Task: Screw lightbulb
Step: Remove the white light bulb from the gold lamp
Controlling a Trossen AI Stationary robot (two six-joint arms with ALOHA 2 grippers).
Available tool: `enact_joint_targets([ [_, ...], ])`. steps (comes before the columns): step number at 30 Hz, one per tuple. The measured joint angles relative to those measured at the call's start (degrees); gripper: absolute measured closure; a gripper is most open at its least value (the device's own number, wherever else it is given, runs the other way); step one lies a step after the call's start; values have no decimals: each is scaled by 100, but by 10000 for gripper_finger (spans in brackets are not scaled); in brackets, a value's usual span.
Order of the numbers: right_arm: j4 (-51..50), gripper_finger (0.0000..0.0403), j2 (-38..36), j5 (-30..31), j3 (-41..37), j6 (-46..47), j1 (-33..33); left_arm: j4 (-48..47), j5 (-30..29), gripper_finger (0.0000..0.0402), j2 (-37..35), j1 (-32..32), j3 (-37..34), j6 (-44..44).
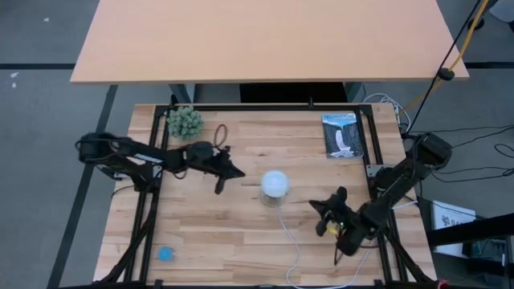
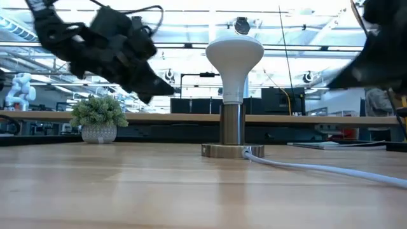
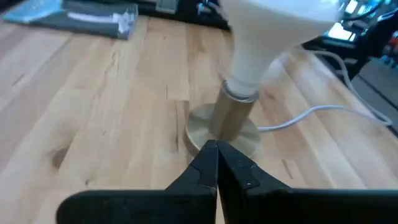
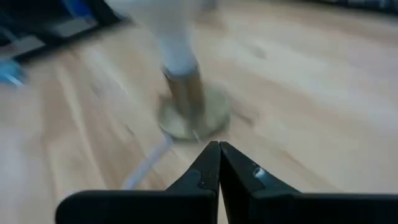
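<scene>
1. At the near edge of the wooden table, a small blue object is seen close to the left corner; what it is cannot be told.
2. The right gripper is found over the near right part of the table, its fingers pressed together with nothing between them — it is pointed toward the lamp socket but kept well apart from it.
3. A white cord is run from the near edge up across the boards to the round metal socket base, which is set flat on the table near its middle.
4. The lightbulb is seated upright in the socket post, globe uppermost, its narrow neck held in the top of the post; it is touched by neither gripper.
5. The left gripper is held just left of the bulb, above the table surface, its fingers shut tight on nothing — a clear gap is left between its tip and the socket.
6. Beside the left arm, a dark loop of its own cable is held above the boards.
7. Farther back, a small potted plant is placed at the far left corner, and a booklet with a blue and white cover is laid flat toward the far right.
8. Beyond the work table, a larger light-toned tabletop is seen.
</scene>
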Motion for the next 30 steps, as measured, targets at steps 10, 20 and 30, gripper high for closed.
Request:
enact_joint_targets([
  [10, 27, 403, 38, 621, 0, 24, 407, 1365, -9, 402, -1437, -272, -1006, -27],
  [20, 329, 403, 34, 623, 0, -22, 396, 1251, -106, 402, -1620, -273, -1151, -323],
  [30, 706, 403, 29, 653, 2, -334, 389, 1255, -763, 402, -1618, -405, -1149, -318],
])
